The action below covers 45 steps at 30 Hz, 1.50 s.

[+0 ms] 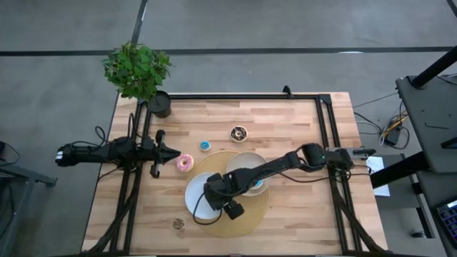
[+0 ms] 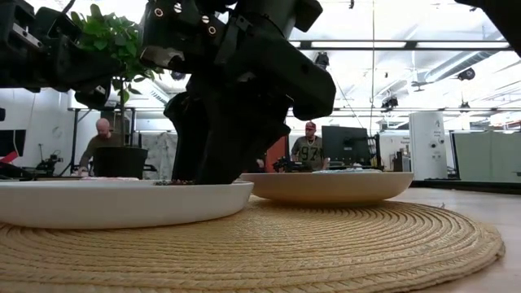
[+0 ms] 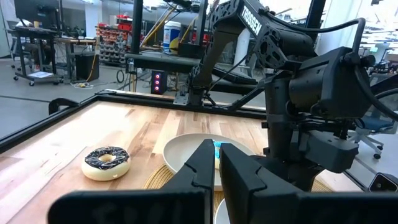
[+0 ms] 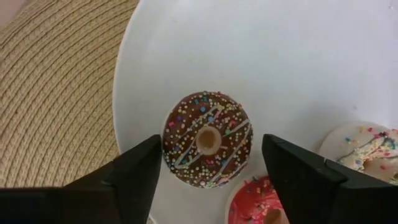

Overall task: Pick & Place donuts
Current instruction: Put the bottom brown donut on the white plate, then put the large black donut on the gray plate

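Observation:
My right gripper (image 4: 211,163) hangs open over the white plate (image 4: 261,50), pointing steeply down. A chocolate donut (image 4: 208,138) with coloured sprinkles lies flat on the plate between its two fingers (image 4: 140,165), with a clear gap to the other finger. A white-frosted donut (image 4: 367,149) and a red one (image 4: 261,204) lie beside it on the same plate. My left gripper (image 1: 170,151) waits shut at the table's left side, level, next to a pink donut (image 1: 185,163).
The white plate (image 1: 194,194) and a beige plate (image 1: 241,163) holding a blue donut (image 1: 257,184) sit on a round woven mat (image 1: 250,214). Loose on the table: a chocolate donut (image 1: 238,133), a mini blue one (image 1: 205,146), a mini brown one (image 1: 178,223). A potted plant (image 1: 139,71) stands far left.

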{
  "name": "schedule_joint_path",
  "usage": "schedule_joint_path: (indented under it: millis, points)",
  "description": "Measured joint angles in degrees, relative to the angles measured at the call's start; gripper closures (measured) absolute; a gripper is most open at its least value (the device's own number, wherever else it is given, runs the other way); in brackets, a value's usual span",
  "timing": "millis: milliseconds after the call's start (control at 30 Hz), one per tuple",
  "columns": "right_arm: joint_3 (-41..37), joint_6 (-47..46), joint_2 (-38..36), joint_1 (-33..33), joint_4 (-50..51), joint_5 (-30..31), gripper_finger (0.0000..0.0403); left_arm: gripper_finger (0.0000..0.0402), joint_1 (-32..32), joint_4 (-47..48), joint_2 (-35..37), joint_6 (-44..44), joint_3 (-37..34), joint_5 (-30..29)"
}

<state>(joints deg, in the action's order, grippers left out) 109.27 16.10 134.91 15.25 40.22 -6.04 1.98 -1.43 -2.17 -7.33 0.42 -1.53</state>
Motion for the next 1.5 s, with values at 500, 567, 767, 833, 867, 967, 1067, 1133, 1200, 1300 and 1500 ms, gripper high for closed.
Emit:
schedule_joint_path:
  millis: [500,567,767,833,867,967,1067,1133,1200,1300,1500]
  points:
    - [4.80,-0.02,-1.05,-0.60,3.11,0.02,0.0125,0.0402,0.00,0.00,-0.02,-0.01,0.01,0.01]
    - [5.72,-0.02,-1.05,-0.65,3.69,0.04,0.0128,0.0402,-0.02,0.00,-0.02,0.01,0.00,0.01]
    - [9.20,-0.04,-2.08,-0.74,6.43,0.03,0.0135,0.0402,-0.02,0.00,-0.02,0.01,-0.01,0.01]
    - [10.25,-0.04,-2.78,-0.88,6.46,0.07,0.0138,0.0402,0.00,0.00,-0.02,0.00,-0.01,0.00]
    - [10.71,-0.05,-3.28,-0.94,6.54,0.13,0.0139,0.0402,-0.02,0.00,-0.02,0.01,0.00,0.00]
    - [11.37,-0.52,-5.04,-1.13,6.50,0.20,0.0142,0.0402,-0.02,0.00,-0.02,0.01,-0.01,0.01]
    - [11.05,-1.01,-7.21,-1.29,6.12,0.18,0.0146,0.0402,-0.02,0.00,-0.02,0.01,0.01,0.01]
    - [10.23,-1.11,-8.52,-1.44,6.15,0.19,0.0149,0.0402,-0.01,0.00,-0.02,0.01,-0.01,-0.01]
    - [9.18,-1.49,-9.47,-1.63,6.23,0.18,0.0151,0.0402,0.00,0.00,-0.02,0.00,0.01,-0.01]
    - [8.20,-2.92,-10.06,-1.97,6.58,0.17,0.0155,0.0402,-0.02,0.00,-0.02,-0.01,-0.01,-0.01]
    - [7.96,-4.13,-10.06,-2.78,9.28,0.04,0.0161,0.0402,-0.01,0.00,-0.02,-0.01,0.00,-0.01]
